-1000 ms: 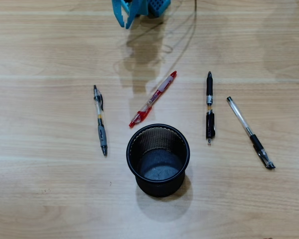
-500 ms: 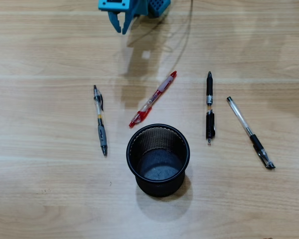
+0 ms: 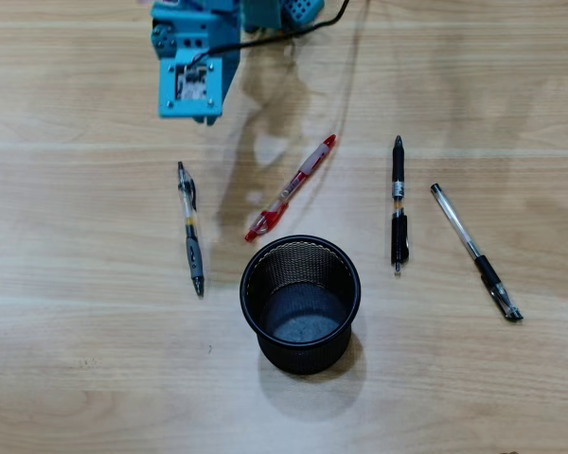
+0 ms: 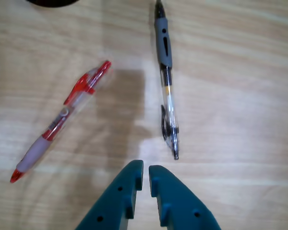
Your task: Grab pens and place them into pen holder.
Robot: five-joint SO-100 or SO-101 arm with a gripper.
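Four pens lie on the wooden table around the pen holder, a black wire-mesh cup standing upright. The grey-and-clear pen lies left of the cup in the overhead view, the red-and-clear pen lies slanted just above it, and the black pen and the clear pen with a black end lie to its right. My gripper hovers shut and empty just short of the grey pen's clip end. In the overhead view the blue wrist block hides the fingers.
The arm's black cable hangs near the top edge of the overhead view. A dark sliver of the cup shows at the top left of the wrist view. Bare wood surrounds the pens.
The arm has swung left and come down the overhead view, so the wrist block now sits above the grey pen's top end. The pens and the cup have not moved.
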